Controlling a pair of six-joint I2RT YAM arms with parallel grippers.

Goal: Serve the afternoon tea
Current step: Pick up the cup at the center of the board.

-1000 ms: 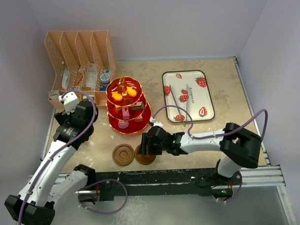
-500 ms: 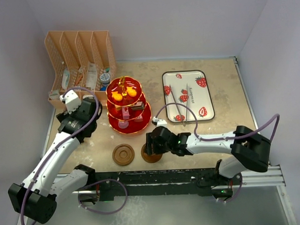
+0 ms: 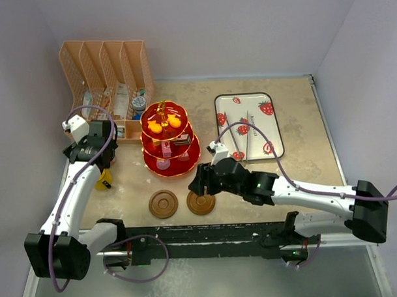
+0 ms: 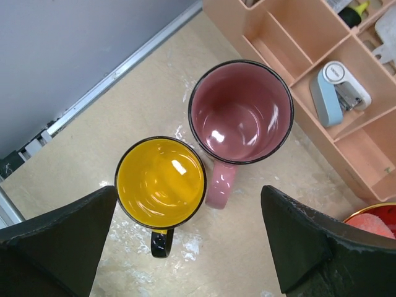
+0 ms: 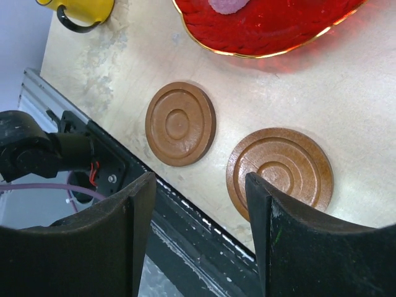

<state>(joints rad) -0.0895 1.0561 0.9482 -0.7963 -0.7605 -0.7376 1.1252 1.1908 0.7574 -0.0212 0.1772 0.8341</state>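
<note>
Your left gripper (image 4: 189, 195) hangs spread wide, empty; yellow mug (image 4: 160, 180) just beneath, pink mug (image 4: 241, 111) at 1 o'clock. Your right gripper (image 5: 195, 179), jaws apart and empty, hovers over 2 coasters (image 5: 180, 124); red stand (image 5: 266, 25) at 1 o'clock.

Left gripper (image 4: 189, 213) swinging leftward away from the stand (image 3: 170, 146), right gripper (image 5: 199, 185) easing clear of the coaster (image 3: 201, 202) in front of the stand.

Two brown coasters (image 5: 180, 124) lie near the red stand (image 5: 266, 25).
</note>
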